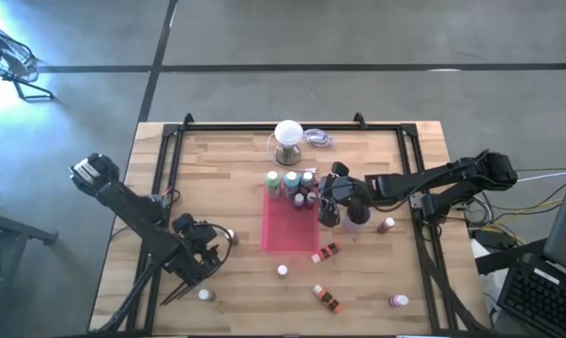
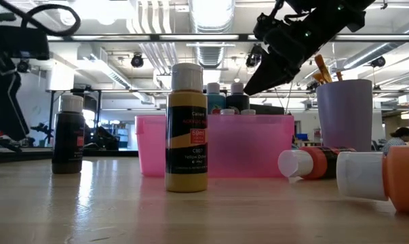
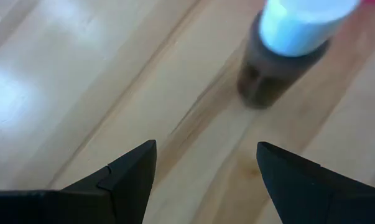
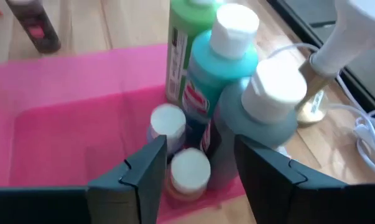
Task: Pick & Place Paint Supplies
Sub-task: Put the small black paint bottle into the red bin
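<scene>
Your left gripper [image 1: 210,246] hangs near the table's [image 1: 226,169] left front, jaws wide and empty, a brown bottle [image 3: 280,68] standing upright just ahead of them. Your right gripper [image 4: 196,165] hovers over the pink tray's [image 4: 63,118] far right corner, jaws parted around nothing. Beneath them two small white-capped bottles [image 4: 178,155] stand upright beside the teal bottle [image 4: 209,68], caps up.

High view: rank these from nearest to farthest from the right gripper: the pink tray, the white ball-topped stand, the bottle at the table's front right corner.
1. The pink tray: directly beside the right gripper, which hangs over its right edge.
2. The white ball-topped stand: at the table's back edge, beyond the tray.
3. The bottle at the front right corner: farthest, by the table's near edge.
</scene>
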{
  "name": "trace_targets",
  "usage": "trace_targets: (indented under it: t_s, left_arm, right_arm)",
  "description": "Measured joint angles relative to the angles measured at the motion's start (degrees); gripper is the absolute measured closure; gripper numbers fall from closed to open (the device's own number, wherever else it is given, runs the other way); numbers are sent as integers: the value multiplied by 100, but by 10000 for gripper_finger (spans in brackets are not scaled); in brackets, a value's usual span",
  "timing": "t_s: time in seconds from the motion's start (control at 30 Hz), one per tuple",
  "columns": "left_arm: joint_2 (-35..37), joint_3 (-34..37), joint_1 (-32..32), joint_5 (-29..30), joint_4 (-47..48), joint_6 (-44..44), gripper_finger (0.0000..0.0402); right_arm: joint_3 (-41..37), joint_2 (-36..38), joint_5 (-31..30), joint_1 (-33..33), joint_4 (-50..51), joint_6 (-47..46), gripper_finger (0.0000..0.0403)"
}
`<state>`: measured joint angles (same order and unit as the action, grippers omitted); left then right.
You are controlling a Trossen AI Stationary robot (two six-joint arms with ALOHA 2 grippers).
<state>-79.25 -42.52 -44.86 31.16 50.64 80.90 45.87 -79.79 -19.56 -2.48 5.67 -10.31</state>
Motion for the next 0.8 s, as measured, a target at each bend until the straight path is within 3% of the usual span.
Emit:
trace_targets:
  t_s: [0.3,0.8]
  left_arm:
    - [152,-224,26,289,-13,-989,120]
    - [427,-226,68,753,-400,-1147,120]
  right_arm:
    - [-2,-4,-8,2,-409,265,238]
    - [-2,-4,-8,2,-435,297,270]
